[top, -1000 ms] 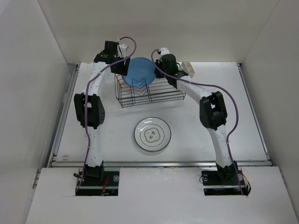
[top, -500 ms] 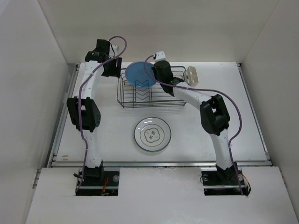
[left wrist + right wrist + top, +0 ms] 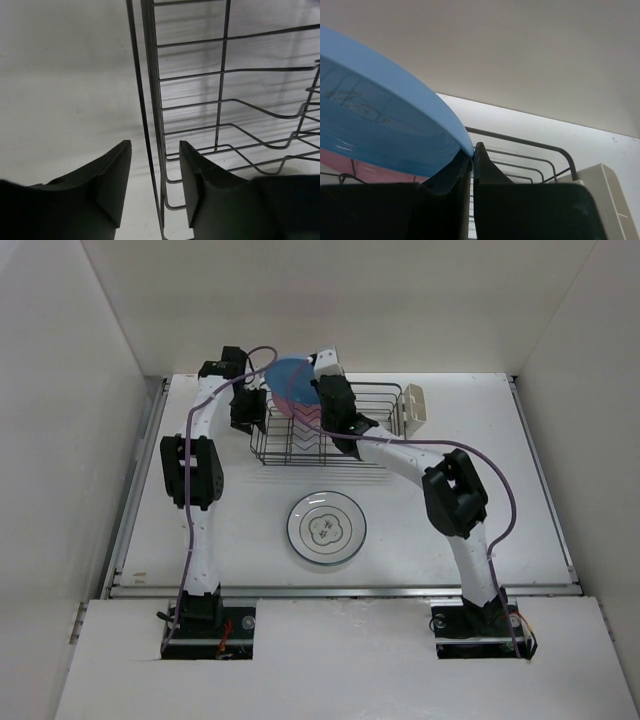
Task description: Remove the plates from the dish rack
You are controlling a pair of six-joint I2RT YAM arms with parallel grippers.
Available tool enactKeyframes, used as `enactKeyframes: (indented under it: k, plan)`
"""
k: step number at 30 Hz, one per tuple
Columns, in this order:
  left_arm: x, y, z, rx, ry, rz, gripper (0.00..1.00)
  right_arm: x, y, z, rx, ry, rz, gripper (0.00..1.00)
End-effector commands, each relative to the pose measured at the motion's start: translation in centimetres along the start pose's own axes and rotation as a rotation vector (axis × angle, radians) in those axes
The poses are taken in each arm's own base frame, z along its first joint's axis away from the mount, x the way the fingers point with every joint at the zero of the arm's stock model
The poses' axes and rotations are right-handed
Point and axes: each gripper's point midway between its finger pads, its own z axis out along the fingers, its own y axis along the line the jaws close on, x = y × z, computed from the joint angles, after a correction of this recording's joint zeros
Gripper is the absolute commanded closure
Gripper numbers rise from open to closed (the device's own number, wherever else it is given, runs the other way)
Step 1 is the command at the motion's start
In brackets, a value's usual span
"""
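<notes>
Right pincer (image 3: 471, 149) on blue plate (image 3: 380, 125) over dish rack (image 3: 280, 445)

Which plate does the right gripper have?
The blue plate, rim pinched in the right gripper. The pink plate sits in the dish rack; the patterned plate lies on the table.

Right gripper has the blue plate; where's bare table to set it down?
Bare table lies between the patterned plate and the right arm, and between that plate and the left arm. Crowded: the dish rack's left end, with left gripper, right gripper, blue plate.
</notes>
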Motion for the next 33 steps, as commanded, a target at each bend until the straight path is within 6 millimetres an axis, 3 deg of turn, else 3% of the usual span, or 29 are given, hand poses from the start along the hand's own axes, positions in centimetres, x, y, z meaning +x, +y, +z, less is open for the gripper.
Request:
enactKeyframes:
  k: [1,4,5,8,11,12,14,15,18,20,21,22,24,25,26,27,28,30,31,32,33]
  plan:
    - [-0.3,-1.3,-1.0,0.053,0.000,-0.029,0.62,-7.0,-5.2,-0.9,0.144,-0.144,0.139,1.00]
    - [-0.3,-1.1,-1.0,0.044,-0.001,-0.029,0.74,-6.5,-5.2,-1.1,0.141,-0.135,0.131,1.00]
    - [0.0,-1.1,-0.7,0.043,0.011,-0.031,0.78,-7.4,-5.9,-1.6,0.144,-0.147,0.142,1.00]
    - [0.4,-1.0,-0.3,0.043,0.021,-0.034,0.86,-7.6,-7.1,-2.6,0.163,-0.140,0.144,1.00]
    - [0.4,-1.0,-0.3,0.042,0.022,-0.043,1.00,-6.4,-7.8,-3.2,0.159,-0.103,0.158,1.00]
    - [0.4,-1.1,-0.3,0.042,0.022,-0.053,1.00,-7.1,-8.5,-3.8,0.158,-0.106,0.186,1.00]
    - [0.4,-1.1,-0.3,0.042,0.022,-0.063,1.00,-6.3,-9.1,-3.8,0.133,-0.072,0.241,1.00]
    - [0.4,-1.1,-0.3,0.042,0.022,-0.063,1.00,-6.5,-10.4,-4.1,0.132,-0.069,0.267,1.00]
    - [0.4,-1.1,-0.3,0.042,0.022,-0.072,1.00,-5.7,-11.0,-4.7,0.049,-0.012,0.330,1.00]
    - [0.4,-0.8,-0.7,0.039,0.017,-0.080,1.00,-6.4,-12.6,-5.8,0.030,0.018,0.471,1.00]
    - [0.3,-0.8,-0.9,0.040,0.009,-0.088,1.00,-4.6,-12.9,-6.5,0.006,0.110,0.494,1.00]
    - [0.2,-0.3,-1.3,0.037,-0.005,-0.097,1.00,-4.4,-16.1,-6.8,0.038,0.126,0.572,1.00]
    - [-0.4,0.2,-1.6,0.027,-0.042,-0.110,1.00,-3.2,-18.1,-8.0,0.035,0.166,0.716,1.00]
    - [-0.4,0.3,-1.6,0.027,-0.042,-0.111,1.00,-0.5,-19.2,-8.6,0.040,0.219,0.738,1.00]
    - [-0.4,0.5,-1.6,0.012,-0.044,-0.111,1.00,-1.6,-20.8,-10.2,0.038,0.190,0.781,1.00]
    - [-0.4,0.9,-1.6,-0.008,-0.046,-0.111,1.00,-1.1,-21.3,-11.0,0.039,0.202,0.808,1.00]
    - [-0.8,1.0,-1.8,-0.016,-0.057,-0.110,1.00,1.4,-21.2,-12.3,0.044,0.276,0.800,1.00]
    - [-0.9,1.1,-2.2,-0.029,-0.067,-0.108,1.00,2.2,-22.7,-14.8,0.053,0.300,0.840,1.00]
    - [-0.9,1.1,-2.2,-0.029,-0.067,-0.108,1.00,3.7,-22.5,-16.1,0.062,0.352,0.882,1.00]
    - [-0.9,1.1,-2.2,-0.029,-0.067,-0.108,1.00,6.4,-22.3,-17.4,0.075,0.418,0.911,1.00]
    - [-0.8,1.1,-2.4,-0.029,-0.067,-0.108,1.00,6.4,-23.0,-19.1,0.088,0.414,0.963,1.00]
